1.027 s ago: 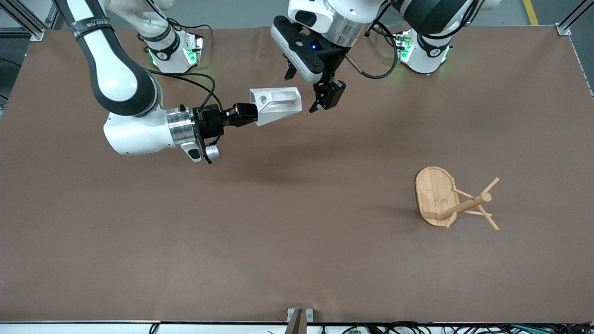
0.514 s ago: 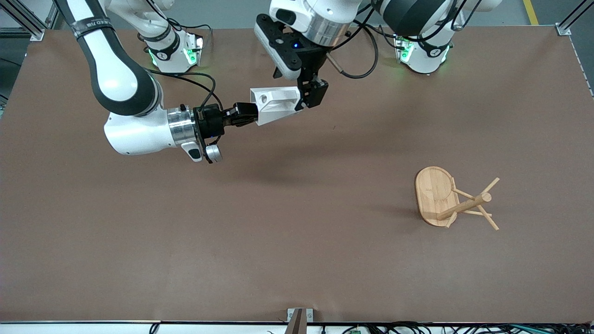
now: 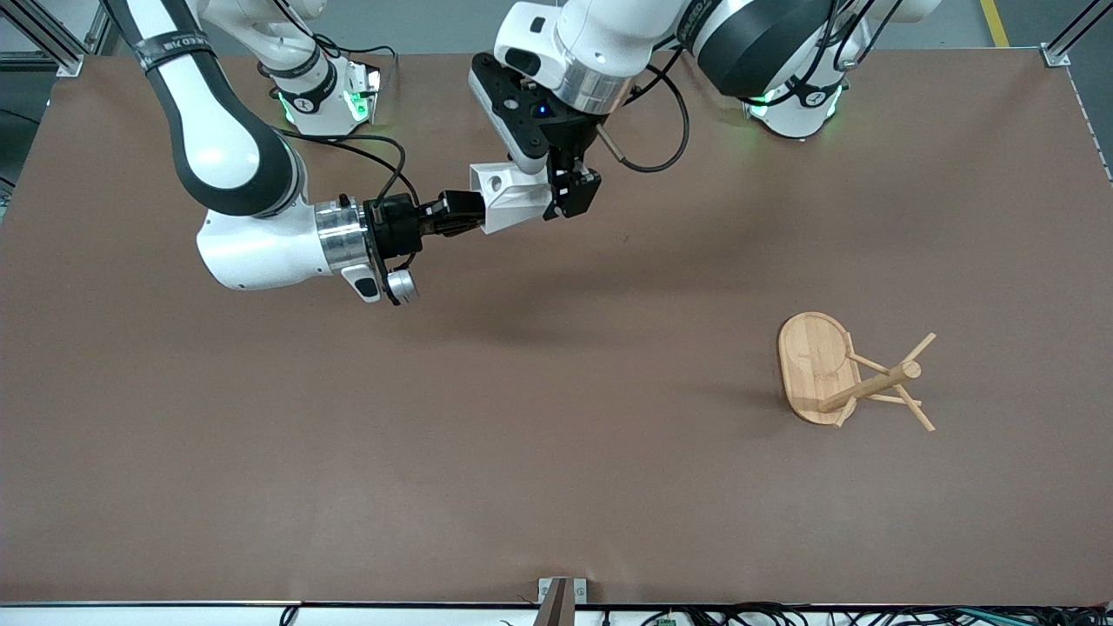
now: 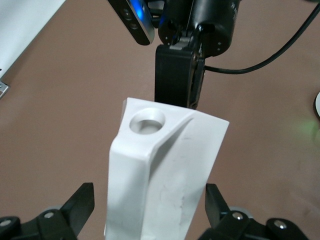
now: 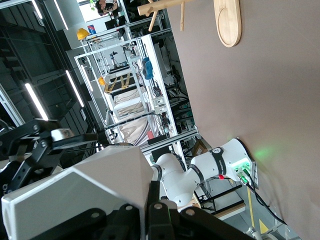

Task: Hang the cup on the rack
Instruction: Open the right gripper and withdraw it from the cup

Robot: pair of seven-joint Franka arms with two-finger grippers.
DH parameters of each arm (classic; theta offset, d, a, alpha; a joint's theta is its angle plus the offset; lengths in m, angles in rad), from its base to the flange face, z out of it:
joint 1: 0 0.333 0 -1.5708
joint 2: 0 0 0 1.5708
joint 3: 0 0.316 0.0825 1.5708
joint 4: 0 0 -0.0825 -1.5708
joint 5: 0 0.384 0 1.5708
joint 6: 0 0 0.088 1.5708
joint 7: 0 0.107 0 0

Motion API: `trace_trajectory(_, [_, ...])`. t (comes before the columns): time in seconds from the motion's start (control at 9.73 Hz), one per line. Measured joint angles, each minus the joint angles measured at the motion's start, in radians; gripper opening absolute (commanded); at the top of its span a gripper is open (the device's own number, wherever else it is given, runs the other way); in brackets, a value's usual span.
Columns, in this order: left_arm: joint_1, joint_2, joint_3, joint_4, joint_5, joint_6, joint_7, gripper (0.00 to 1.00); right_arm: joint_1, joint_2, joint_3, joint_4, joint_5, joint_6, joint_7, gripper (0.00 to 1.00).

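Note:
The white faceted cup (image 3: 513,198) is held on its side in the air over the table's middle, toward the robots' bases. My right gripper (image 3: 469,213) is shut on its wide end. My left gripper (image 3: 565,191) reaches down at the cup's narrow end. In the left wrist view its fingers (image 4: 80,205) stand open on either side of the cup (image 4: 165,175), with a gap on each side. The handle tab's round hole (image 4: 146,121) shows there. The right wrist view shows the cup (image 5: 85,195) in my right gripper (image 5: 150,210). The bamboo rack (image 3: 813,365) stands apart.
The rack's post (image 3: 869,387) and thin pegs are bare; it sits toward the left arm's end of the table, nearer to the front camera than the cup. It also shows in the right wrist view (image 5: 227,20). Brown table surface (image 3: 522,435) lies around it.
My left gripper has moved toward the right arm's end of the table and now straddles the cup's narrow end. The right arm has held the cup still.

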Motion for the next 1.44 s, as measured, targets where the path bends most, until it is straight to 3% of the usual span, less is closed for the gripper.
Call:
trace_trajectory(0.1, [-0.003,0.01,-0.001,-0.003,0.0,-0.003,0.004,0.83,0.0,0.0,0.0,0.0,0.0,0.002,0.0,0.0])
trace_trajectory(0.21, [-0.008,0.013,-0.001,-0.008,0.014,-0.005,0.016,0.5,0.0,0.001,-0.001,-0.006,-0.002,0.005,-0.004,0.0])
trace_trajectory(0.31, [-0.012,0.013,-0.002,-0.014,0.029,-0.009,0.024,0.07,0.0,0.002,-0.001,-0.011,-0.003,0.015,-0.008,0.0])
trace_trajectory(0.41, [-0.016,0.013,-0.002,-0.016,0.04,-0.014,0.037,0.0,0.0,0.003,-0.001,-0.015,-0.004,0.014,-0.018,0.01])
trace_trajectory(0.62, [-0.017,0.013,-0.002,-0.018,0.043,-0.016,0.037,0.0,0.0,0.003,-0.001,-0.019,-0.004,0.014,-0.022,0.02])
trace_trajectory(0.72, [-0.017,0.013,-0.002,-0.019,0.043,-0.016,0.039,0.0,0.0,0.003,-0.001,-0.019,-0.004,0.014,-0.022,0.34])
trace_trajectory(0.82, [-0.017,0.013,-0.002,-0.019,0.043,-0.016,0.039,0.0,0.0,0.003,-0.001,-0.019,-0.002,0.014,-0.021,0.99])
trace_trajectory(1.13, [-0.01,0.02,0.003,-0.029,0.062,-0.016,0.039,0.0,-0.004,0.0,-0.001,-0.008,-0.001,0.001,-0.019,1.0])
trace_trajectory(1.44, [0.002,0.021,0.004,-0.029,0.091,-0.016,0.062,0.0,-0.041,-0.003,-0.038,0.0,-0.184,0.001,-0.018,1.0])
